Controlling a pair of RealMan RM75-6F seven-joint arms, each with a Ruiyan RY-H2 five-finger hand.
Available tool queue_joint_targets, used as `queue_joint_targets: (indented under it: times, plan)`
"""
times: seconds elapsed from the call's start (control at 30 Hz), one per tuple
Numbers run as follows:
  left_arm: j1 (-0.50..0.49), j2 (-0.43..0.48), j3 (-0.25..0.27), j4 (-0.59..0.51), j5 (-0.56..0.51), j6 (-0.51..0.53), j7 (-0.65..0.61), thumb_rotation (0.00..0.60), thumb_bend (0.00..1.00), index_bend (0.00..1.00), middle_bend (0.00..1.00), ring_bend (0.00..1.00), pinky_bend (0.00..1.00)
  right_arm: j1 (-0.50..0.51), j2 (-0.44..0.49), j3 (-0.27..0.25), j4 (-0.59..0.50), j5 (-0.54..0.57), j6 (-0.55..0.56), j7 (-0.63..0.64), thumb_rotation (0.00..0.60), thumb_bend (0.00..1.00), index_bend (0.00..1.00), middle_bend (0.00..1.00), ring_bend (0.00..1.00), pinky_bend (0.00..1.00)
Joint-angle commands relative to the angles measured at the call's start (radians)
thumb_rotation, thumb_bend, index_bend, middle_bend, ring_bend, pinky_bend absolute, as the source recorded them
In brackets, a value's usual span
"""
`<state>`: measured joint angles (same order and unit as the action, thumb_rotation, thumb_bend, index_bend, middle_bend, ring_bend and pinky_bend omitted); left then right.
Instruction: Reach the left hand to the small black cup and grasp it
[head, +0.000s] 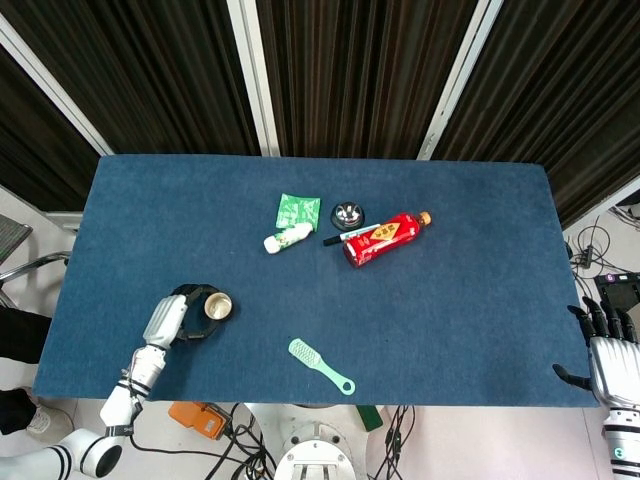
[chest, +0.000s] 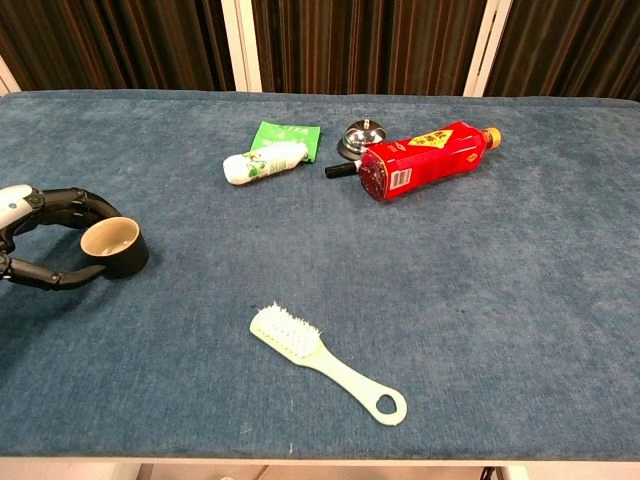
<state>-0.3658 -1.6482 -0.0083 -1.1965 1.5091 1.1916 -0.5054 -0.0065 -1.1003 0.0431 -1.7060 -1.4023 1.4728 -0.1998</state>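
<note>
The small black cup (head: 217, 305) (chest: 113, 246) stands on the blue table (head: 460, 300) near the front left, its tan inside showing. My left hand (head: 175, 318) (chest: 35, 235) is wrapped around it from the left. Its dark fingers (chest: 85, 204) curl over the cup's far side and the thumb touches its near side. The cup rests on the cloth in this grip. My right hand (head: 605, 352) hangs off the table's front right corner with fingers apart and nothing in it; only the head view shows it.
A red bottle (head: 383, 238) (chest: 425, 158) lies on its side at centre back, beside a metal bell (head: 347, 213) (chest: 364, 136), a white tube (head: 289, 238) (chest: 262, 162) and a green packet (head: 298, 209) (chest: 285, 136). A pale green brush (head: 320, 365) (chest: 325, 362) lies near the front edge.
</note>
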Motion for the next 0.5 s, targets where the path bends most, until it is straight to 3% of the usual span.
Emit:
queue_joint_targets:
  times: [0.03,0.23,0.5]
  plan:
    - [-0.003,0.009,-0.004,-0.013,0.006,0.008,-0.003,0.6,0.35,0.46,0.43,0.25,0.2,0.0,0.0,0.0,0.0,-0.001,0.001,0.001,0.6,0.2,0.24,0.14,0.11,0.11]
    - [-0.036,0.102,-0.045,-0.127,0.019,0.021,0.023,0.6,0.35,0.46,0.43,0.25,0.2,-0.001,0.001,0.001,0.0,-0.001,0.003,0.007,0.6,0.2,0.24,0.14,0.11,0.11]
    - [-0.13,0.353,-0.131,-0.405,-0.005,-0.075,0.045,0.6,0.35,0.46,0.43,0.25,0.2,0.001,-0.003,-0.003,0.0,-0.009,0.002,-0.001,0.6,0.2,0.24,0.14,0.11,0.11]
